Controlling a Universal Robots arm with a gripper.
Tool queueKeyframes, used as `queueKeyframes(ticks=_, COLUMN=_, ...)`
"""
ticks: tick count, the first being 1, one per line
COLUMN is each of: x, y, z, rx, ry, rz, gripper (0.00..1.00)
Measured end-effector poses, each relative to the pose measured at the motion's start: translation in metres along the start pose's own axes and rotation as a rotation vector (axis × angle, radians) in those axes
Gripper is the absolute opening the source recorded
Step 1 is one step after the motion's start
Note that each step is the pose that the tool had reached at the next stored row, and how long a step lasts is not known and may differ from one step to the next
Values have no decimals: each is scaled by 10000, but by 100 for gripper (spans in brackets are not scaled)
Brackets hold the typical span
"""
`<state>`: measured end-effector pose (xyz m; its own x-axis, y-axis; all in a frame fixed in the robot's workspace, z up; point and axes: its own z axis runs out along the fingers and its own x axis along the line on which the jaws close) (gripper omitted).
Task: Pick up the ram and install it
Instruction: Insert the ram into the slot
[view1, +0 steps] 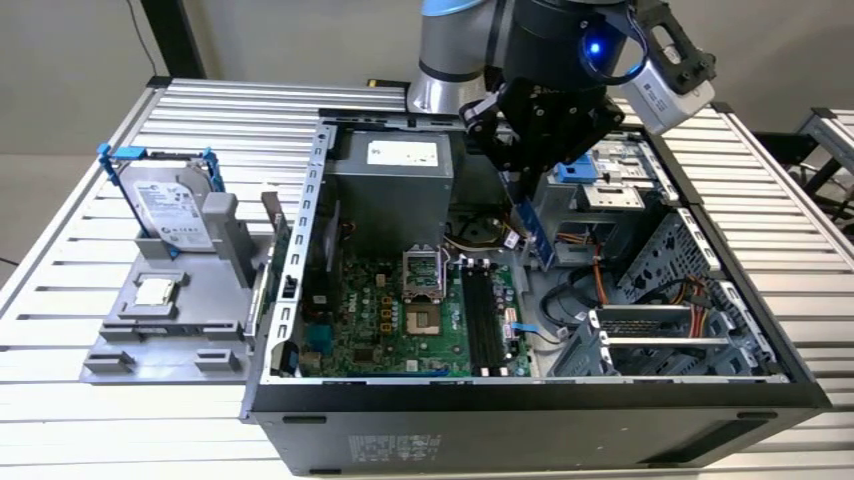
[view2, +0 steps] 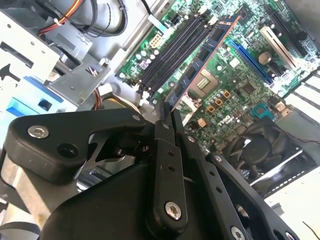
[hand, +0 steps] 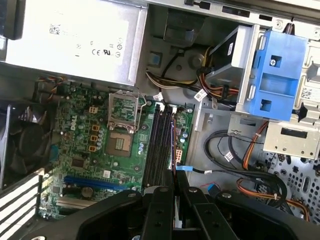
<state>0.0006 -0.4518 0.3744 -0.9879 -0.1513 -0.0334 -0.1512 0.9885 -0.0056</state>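
Note:
My gripper is shut on the ram, a thin blue-green stick with dark chips that hangs edge-down above the open computer case. In the exterior view the stick hovers just to the right of and above the motherboard's long black slots. In the second wrist view the ram reaches out from my gripper over the slots. Seen edge-on in the first wrist view, the ram runs from my gripper along the slots.
A silver hard drive in a blue-handled frame stands on a grey fixture at the exterior view's left. Inside the case are the power supply, CPU socket, orange and black cables and a metal drive cage. A fan lies beside the motherboard.

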Motion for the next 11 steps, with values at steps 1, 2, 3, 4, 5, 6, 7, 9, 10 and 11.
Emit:
queueKeyframes(ticks=1, x=-1, y=0, z=6, rx=2, ry=1, rz=29, gripper=0)
queueKeyframes(ticks=2, x=-1, y=0, z=6, rx=4, ry=1, rz=52, gripper=0)
queueKeyframes(ticks=3, x=-1, y=0, z=6, rx=4, ry=2, rz=53, gripper=0)
queueKeyframes(ticks=4, x=-1, y=0, z=7, rx=4, ry=1, rz=56, gripper=0)
queueKeyframes(ticks=5, x=-1, y=0, z=9, rx=3, ry=1, rz=65, gripper=0)
queueKeyframes(ticks=6, x=-1, y=0, z=11, rx=3, ry=1, rz=76, gripper=0)
queueKeyframes(ticks=7, x=-1, y=0, z=11, rx=3, ry=1, rz=79, gripper=0)
queueKeyframes(ticks=9, x=-1, y=0, z=12, rx=3, ry=1, rz=83, gripper=0)
queueKeyframes(ticks=10, x=-1, y=0, z=12, rx=4, ry=1, rz=86, gripper=0)
queueKeyframes(ticks=11, x=-1, y=0, z=13, rx=3, ry=1, rz=88, gripper=0)
